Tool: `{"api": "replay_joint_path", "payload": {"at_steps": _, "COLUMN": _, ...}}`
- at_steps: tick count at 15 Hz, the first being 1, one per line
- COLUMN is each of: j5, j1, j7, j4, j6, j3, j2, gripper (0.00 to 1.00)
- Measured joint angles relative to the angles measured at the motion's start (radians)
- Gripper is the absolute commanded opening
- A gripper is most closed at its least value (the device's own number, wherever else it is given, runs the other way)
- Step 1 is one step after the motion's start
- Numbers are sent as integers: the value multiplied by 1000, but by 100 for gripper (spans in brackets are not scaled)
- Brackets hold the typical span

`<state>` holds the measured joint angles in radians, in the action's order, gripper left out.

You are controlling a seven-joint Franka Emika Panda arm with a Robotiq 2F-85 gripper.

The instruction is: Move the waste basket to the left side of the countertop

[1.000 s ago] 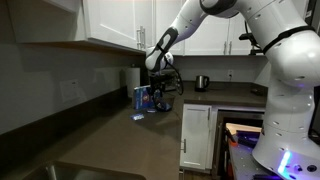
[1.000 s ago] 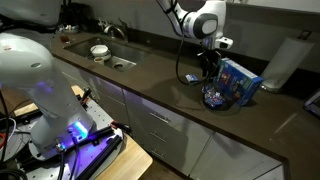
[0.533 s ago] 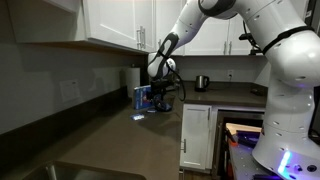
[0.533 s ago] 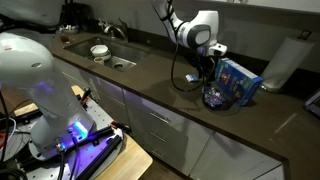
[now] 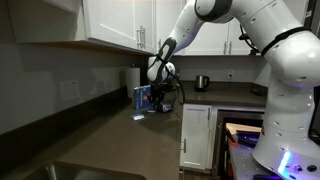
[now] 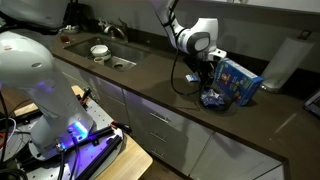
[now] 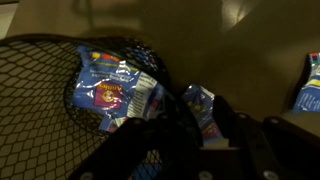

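Observation:
The waste basket (image 7: 55,95) is dark wire mesh and fills the left of the wrist view, with colourful snack packets inside. It stands on the dark countertop (image 5: 110,140) in both exterior views (image 5: 165,101) (image 6: 212,98), next to a blue box (image 6: 238,80). My gripper (image 7: 195,135) is low over the basket's near rim, with its dark fingers apart on either side of the rim and a blue packet showing between them. It shows in both exterior views (image 5: 160,86) (image 6: 208,76). It looks open and holds nothing.
The blue box (image 5: 143,97) stands against the wall behind the basket. A small steel kettle (image 5: 202,82) sits further along the counter. A sink (image 6: 100,50) with a bowl lies at the far end, and a paper towel roll (image 6: 285,62) stands beyond the box.
The gripper has come down towards the basket's rim. The basket and the blue box have hardly moved.

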<state>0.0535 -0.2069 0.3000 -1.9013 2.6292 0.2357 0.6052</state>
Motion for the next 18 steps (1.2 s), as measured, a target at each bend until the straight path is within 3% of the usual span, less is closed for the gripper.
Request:
{"api": "replay_joint_path", "payload": {"at_steps": 2, "j5": 0, "j1": 3, "j7": 0, "j4": 11, "j6": 0, "j3": 8, "j2": -1, "gripper": 2}}
{"api": "replay_joint_path", "payload": {"at_steps": 3, "j5": 0, "j1": 7, "j7": 1, "j4": 15, "j6": 0, "j3": 16, "j2": -2, "gripper": 1}}
{"api": "replay_joint_path", "payload": {"at_steps": 10, "j5": 0, "j1": 51, "j7": 12, "j4": -3, "j6": -5, "j3": 75, "j2": -35, "gripper": 1}}
{"api": "replay_joint_path", "payload": {"at_steps": 18, "j5": 61, "j1": 82, "j7": 11, "j4": -285, "j6": 4, "j3": 104, "j2": -289, "gripper": 1}}
